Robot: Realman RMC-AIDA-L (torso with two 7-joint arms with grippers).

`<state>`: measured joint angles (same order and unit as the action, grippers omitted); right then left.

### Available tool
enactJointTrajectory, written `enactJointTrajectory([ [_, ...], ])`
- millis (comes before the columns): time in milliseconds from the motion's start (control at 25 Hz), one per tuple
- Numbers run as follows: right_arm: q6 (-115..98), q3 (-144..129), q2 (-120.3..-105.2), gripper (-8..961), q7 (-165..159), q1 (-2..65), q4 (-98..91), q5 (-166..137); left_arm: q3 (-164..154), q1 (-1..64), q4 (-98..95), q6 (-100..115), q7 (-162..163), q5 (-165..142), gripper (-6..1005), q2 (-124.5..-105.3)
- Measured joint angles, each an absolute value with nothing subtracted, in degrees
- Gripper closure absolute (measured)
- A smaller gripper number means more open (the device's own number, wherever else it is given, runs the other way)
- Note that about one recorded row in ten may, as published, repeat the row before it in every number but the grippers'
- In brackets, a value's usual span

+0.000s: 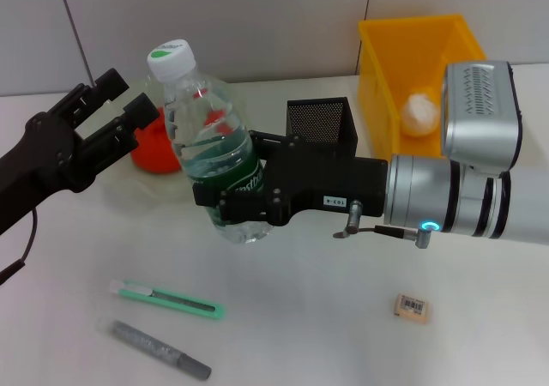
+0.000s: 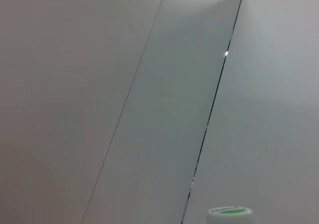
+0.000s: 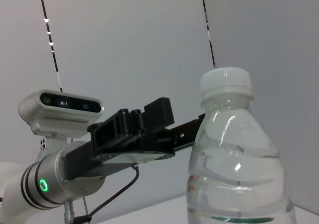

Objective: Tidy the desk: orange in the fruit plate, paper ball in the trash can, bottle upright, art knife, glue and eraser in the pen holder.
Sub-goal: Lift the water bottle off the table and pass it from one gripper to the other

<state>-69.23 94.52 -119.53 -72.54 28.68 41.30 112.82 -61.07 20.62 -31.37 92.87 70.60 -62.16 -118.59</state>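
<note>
I'm looking down on a white bench [image 1: 300, 317]. Near its front edge on my left lies the mint-green art knife [image 1: 168, 299], with the grey glue [image 1: 160, 349] stick just in front of it, both flat and slanted the same way. The beige eraser [image 1: 412, 308] sits on its own toward the right. At the back stand the black mesh pen holder [image 1: 319, 120] and, beside it, the yellow trash can [image 1: 382, 60]. The pale-green fruit plate [image 1: 154, 180] rests back left.

An office-like test setup: a plain white table [image 1: 326, 334] backed by grey partition panels [image 1: 257, 17] (thin seams between them), with desk items such as a black mesh pen holder [image 1: 319, 122] and yellow trash can [image 1: 386, 69].
</note>
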Motion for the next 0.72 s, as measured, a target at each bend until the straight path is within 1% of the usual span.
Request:
enactJointTrajectory([
  [400,-66.2,94.4,-119.33,194,-77.6,29.7,43.2,107.1,-61.1,20.8,-31.9,90.0,70.5,-64.9,218,-118.45],
  [720,-63.8,94.4,-119.30,194,-85.3,27.8,51.5,95.5,-61.1,21.0,-31.9,88.8,70.5,-65.1,218,-118.47],
])
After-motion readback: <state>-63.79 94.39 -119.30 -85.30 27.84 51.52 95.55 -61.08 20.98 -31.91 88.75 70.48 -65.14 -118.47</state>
